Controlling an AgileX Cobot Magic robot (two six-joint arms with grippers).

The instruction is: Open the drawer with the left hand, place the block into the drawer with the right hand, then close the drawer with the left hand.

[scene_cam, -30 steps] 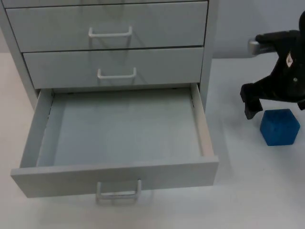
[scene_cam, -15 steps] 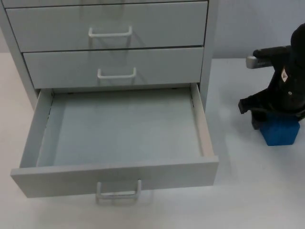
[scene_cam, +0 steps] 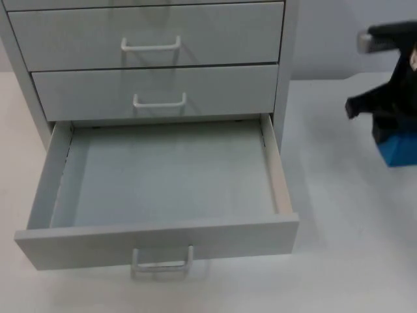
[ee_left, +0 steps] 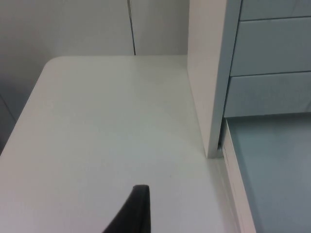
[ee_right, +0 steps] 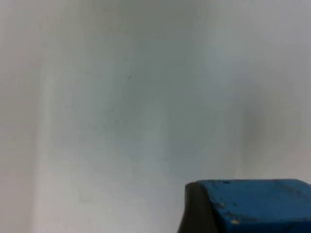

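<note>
So the bottom drawer [scene_cam: 163, 176] of the grey cabinet [scene_cam: 150, 52] is pulled right out, nothing in it. Over at 3 o'clock from it the right pincer [scene_cam: 391, 130] is clenched on the blue block [scene_cam: 399, 149], which hangs lifted off the white bench [scene_cam: 339, 261]. The left pincer [ee_left: 133, 213] waits high over the bench at the cabinet's 9 o'clock side, can't tell if it's released or clenched

1. Right gripper [scene_cam: 391, 134] — at the far right of the table in the top view, pointing downward, fingers closed on the blue block [scene_cam: 399, 149].
2. Left gripper — one black fingertip [ee_left: 133, 209] over the white table, clear of the cabinet; this arm waits.
</note>
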